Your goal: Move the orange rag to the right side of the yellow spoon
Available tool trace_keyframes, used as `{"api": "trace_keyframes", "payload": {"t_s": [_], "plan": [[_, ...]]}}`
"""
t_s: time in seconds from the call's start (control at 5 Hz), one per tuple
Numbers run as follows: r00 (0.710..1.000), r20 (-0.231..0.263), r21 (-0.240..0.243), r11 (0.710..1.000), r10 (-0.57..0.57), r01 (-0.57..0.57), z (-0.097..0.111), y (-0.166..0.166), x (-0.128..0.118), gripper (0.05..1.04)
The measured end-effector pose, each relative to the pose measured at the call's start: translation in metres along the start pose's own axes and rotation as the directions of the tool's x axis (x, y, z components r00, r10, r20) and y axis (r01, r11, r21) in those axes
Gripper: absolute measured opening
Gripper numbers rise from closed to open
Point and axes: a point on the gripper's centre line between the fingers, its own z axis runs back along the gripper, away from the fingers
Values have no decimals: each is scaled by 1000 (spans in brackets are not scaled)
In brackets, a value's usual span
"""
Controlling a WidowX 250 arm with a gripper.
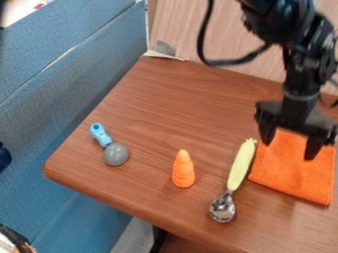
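My gripper hangs over the upper part of the orange rag at the right of the table, its fingers spread apart and open. The rag lies flat, roughly square, just right of the yellow spoon. That spoon has a yellow handle pointing up and a metal bowl toward the table's front edge. Part of the rag's top is hidden behind the gripper. Whether the fingertips touch the cloth, I cannot tell.
An orange cone-like toy stands left of the spoon. Farther left lies a blue-handled utensil with a grey round head. The brown table meets a wooden panel at the back and has blue cushioning beyond its left edge.
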Motion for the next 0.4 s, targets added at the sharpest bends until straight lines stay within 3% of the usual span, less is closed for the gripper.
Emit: {"api": "trace_keyframes", "payload": {"t_s": [0.2, 0.4], "plan": [[998, 57, -15, 1000, 15, -15, 25, 3, 1, 999], [996, 82, -20, 1000, 18, -16, 39, 9, 0, 999]]}}
